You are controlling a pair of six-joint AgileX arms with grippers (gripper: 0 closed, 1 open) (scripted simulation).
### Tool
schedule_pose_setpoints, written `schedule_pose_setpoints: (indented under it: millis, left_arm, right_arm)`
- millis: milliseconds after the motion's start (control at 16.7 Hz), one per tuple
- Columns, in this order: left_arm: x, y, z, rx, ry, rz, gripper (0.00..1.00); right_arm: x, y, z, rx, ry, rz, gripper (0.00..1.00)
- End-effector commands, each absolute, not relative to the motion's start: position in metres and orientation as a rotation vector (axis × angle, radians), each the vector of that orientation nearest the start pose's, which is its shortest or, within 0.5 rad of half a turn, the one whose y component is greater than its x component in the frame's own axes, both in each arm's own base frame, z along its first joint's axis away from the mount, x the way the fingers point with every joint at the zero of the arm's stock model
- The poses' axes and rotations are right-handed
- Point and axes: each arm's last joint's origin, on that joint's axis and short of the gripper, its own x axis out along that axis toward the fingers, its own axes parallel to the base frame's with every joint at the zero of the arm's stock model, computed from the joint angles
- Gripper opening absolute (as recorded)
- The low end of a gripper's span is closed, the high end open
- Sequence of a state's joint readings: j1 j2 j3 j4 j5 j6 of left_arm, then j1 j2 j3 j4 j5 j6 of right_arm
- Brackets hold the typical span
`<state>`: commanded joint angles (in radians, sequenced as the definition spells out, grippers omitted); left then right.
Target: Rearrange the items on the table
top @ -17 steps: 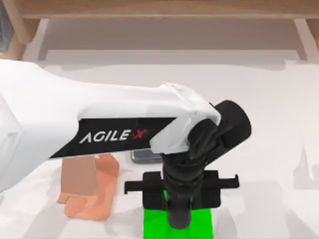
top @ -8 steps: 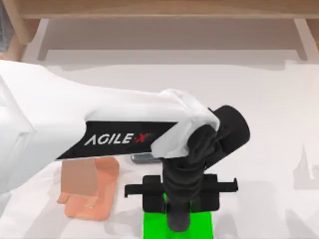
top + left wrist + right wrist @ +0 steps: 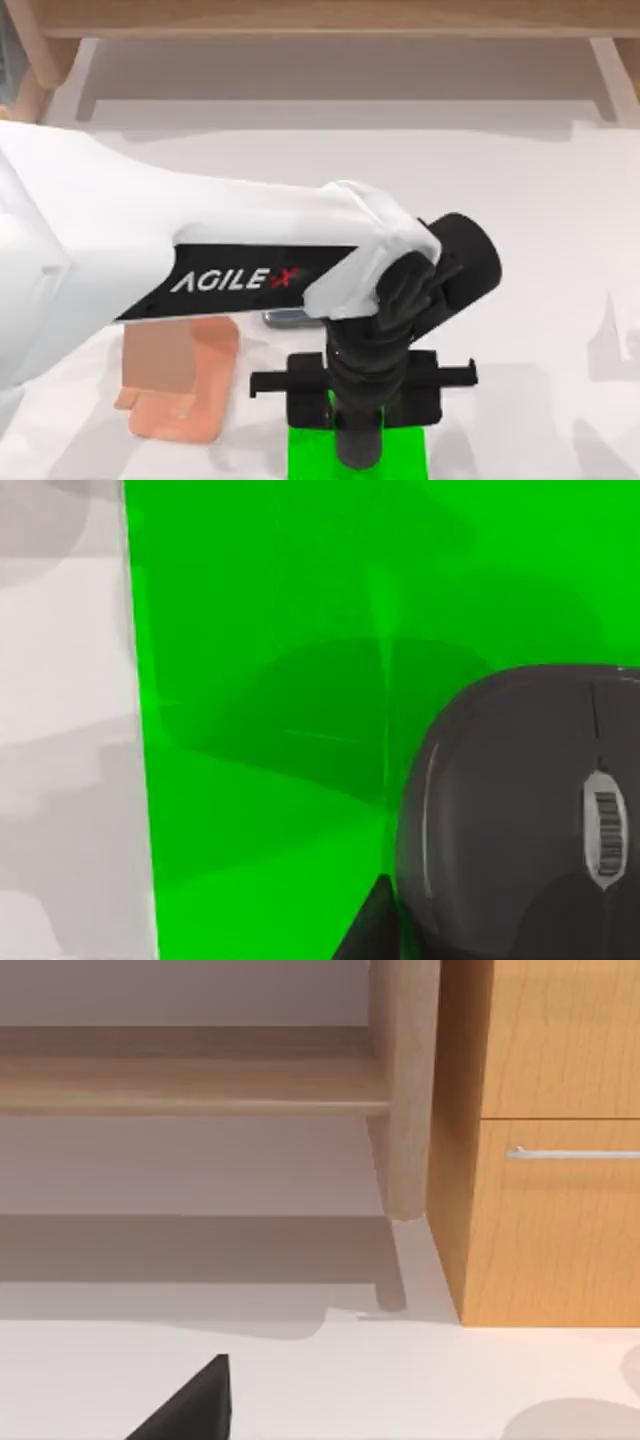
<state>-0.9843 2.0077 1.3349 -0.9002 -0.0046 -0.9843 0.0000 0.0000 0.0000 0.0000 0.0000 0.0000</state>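
- Left arm reaches across the bench, its hand low over the green mat at the near edge.
- Mouse sits on the mat right under the hand. I can't tell if the fingers are open or closed, or whether they touch it.
- Phone lies on the bench just behind the mat, mostly hidden under the arm, beside the orange pad.
- Right arm parked, its hand facing the wooden shelf and cabinet; can't tell its state either.
- Risks: the mouse shell is rounded and glossy, so an off-centre pinch could squirt it off the mat. A low retreat could clip the phone because it's so near. The arm blocks the top view of both items.
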Motion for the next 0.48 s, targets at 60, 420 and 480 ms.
schedule_pose_setpoints:
  millis: [60, 420, 480]
  left_arm:
    - [0.2052, -0.3034, 0.1341, -0.001, 1.567, 0.009, 0.68]
    - [0.2052, -0.3034, 0.1341, -0.001, 1.567, 0.009, 1.00]
    - [0.2052, -0.3034, 0.1341, -0.001, 1.567, 0.009, 1.00]
  right_arm:
    - [0.1057, -0.0012, 0.1600, 0.000, 0.000, 0.000, 1.00]
    - [0.1057, -0.0012, 0.1600, 0.000, 0.000, 0.000, 1.00]
    - [0.1057, -0.0012, 0.1600, 0.000, 0.000, 0.000, 1.00]
